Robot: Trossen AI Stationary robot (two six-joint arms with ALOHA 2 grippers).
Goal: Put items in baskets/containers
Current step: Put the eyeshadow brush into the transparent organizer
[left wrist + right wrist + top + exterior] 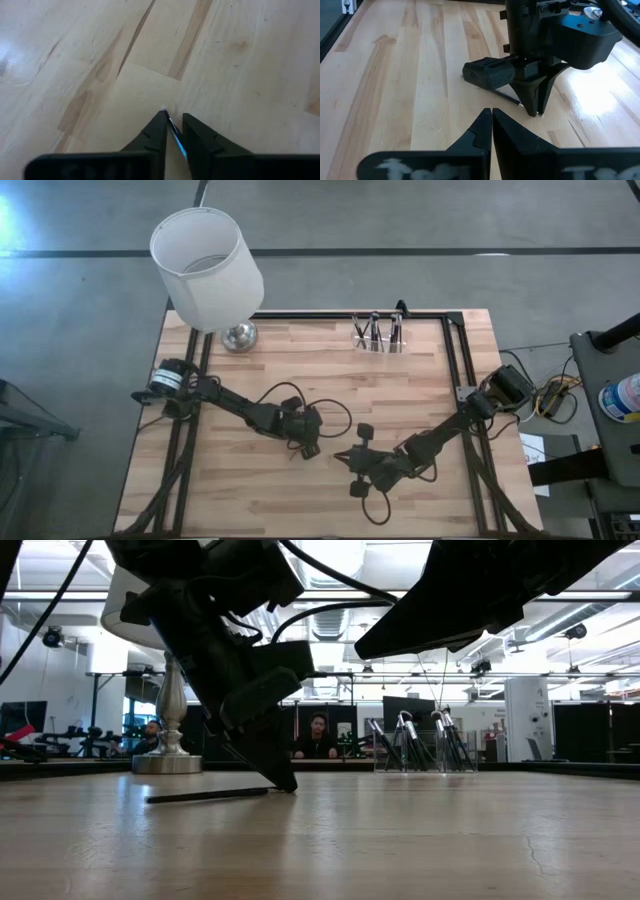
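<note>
Wooden table (420, 395), left claw (173, 131) around one stick (205, 796).

A: How is the scene lit?
B: Bright, even overhead light is seen; glare is thrown on the wooden table (600, 95).
A: And focus?
B: The left wrist view is blurred; dark arms are silhouetted against ceiling lights in the low view.

Bench (300, 370): pale wood planks with a dark frame rail along the far and side edges. On it: a lamp (238, 336) at the far left corner; a clear holder (379, 340) with sticks, far centre; one dark stick (205, 796) flat on the boards, mid-bench.
</note>
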